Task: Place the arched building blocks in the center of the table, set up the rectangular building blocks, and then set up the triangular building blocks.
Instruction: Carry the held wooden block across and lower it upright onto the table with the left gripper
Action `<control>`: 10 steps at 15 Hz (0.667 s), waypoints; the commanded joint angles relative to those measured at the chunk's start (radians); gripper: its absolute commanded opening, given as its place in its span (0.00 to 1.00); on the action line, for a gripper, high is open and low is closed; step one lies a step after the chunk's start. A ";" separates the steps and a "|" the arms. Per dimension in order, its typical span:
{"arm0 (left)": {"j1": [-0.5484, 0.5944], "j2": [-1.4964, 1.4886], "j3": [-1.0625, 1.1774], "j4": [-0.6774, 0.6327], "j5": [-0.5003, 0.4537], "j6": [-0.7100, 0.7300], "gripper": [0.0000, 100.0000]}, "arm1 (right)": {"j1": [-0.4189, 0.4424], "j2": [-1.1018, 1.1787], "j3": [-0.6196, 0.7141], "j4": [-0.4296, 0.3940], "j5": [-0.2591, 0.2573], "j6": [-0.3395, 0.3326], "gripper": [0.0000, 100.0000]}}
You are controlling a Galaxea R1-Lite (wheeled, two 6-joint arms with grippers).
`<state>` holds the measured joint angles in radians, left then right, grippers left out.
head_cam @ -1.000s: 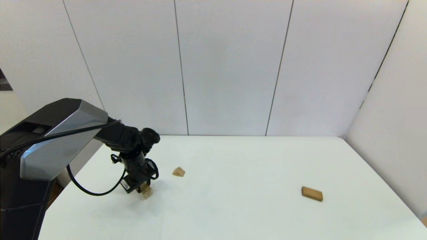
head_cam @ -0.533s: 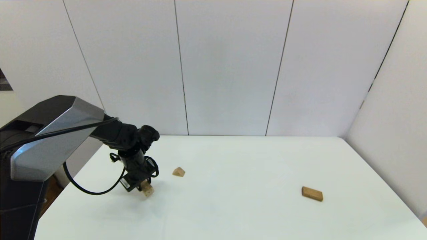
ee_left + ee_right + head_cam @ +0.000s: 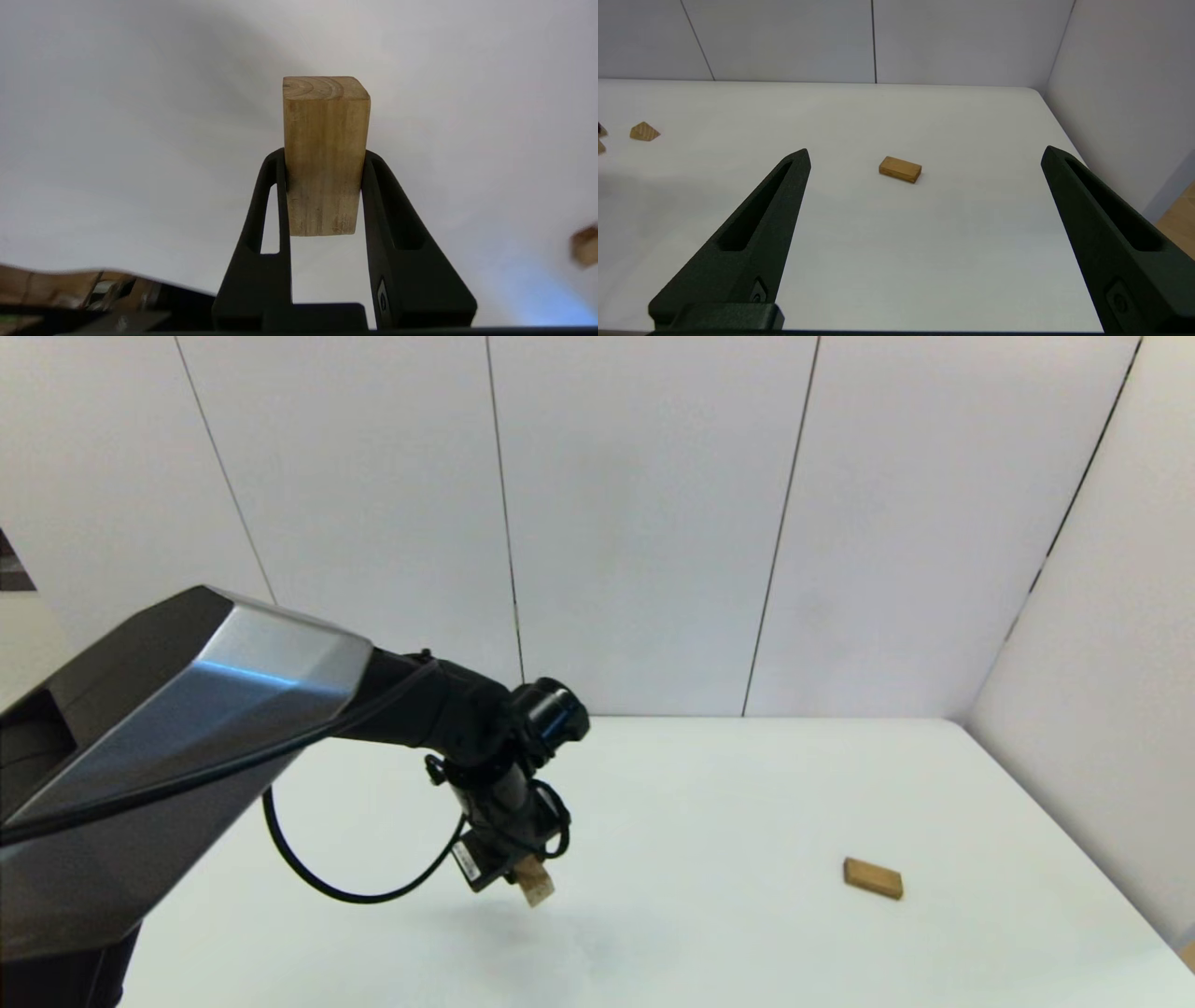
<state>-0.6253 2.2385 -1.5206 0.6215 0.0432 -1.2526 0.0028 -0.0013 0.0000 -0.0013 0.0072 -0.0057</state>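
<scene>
My left gripper (image 3: 530,885) is shut on the arched building block (image 3: 535,888), a chunky pale tan piece that hangs a little above the table (image 3: 747,784), left of centre. In the left wrist view the arched block (image 3: 324,154) stands upright between both black fingers (image 3: 266,196). The rectangular building block (image 3: 873,878), a flat orange-brown slab, lies flat at the right. In the right wrist view this slab (image 3: 900,169) lies ahead of my open right gripper (image 3: 925,153). The triangular building block (image 3: 643,131) rests far off to one side; my left arm hides it in the head view.
White wall panels (image 3: 653,523) close the table's far edge and right side. A black cable (image 3: 355,887) loops under the left arm. The right arm is out of the head view. A blurred tan shape (image 3: 586,245) shows at the left wrist picture's edge.
My left arm has lifted the arched block off the table and carried it to the right, toward the table's middle. It now covers the triangular block in the head view.
</scene>
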 commanded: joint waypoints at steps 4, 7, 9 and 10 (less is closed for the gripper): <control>-0.166 0.049 -0.124 0.043 -0.144 0.544 0.00 | 0.000 0.000 0.000 0.000 0.000 0.000 1.00; -0.154 0.030 -0.139 0.138 -0.198 1.045 0.00 | 0.000 0.000 0.000 0.000 0.000 0.000 1.00; -0.136 0.036 -0.168 0.196 -0.215 1.346 0.00 | 0.000 0.000 0.000 0.000 0.000 0.000 1.00; -0.132 0.053 -0.193 0.221 -0.233 1.472 0.00 | 0.000 0.000 0.000 0.000 0.000 0.000 1.00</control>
<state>-0.7719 2.2787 -1.6721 0.7794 -0.1615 -0.1557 0.0032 -0.0013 0.0000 -0.0009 0.0072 -0.0057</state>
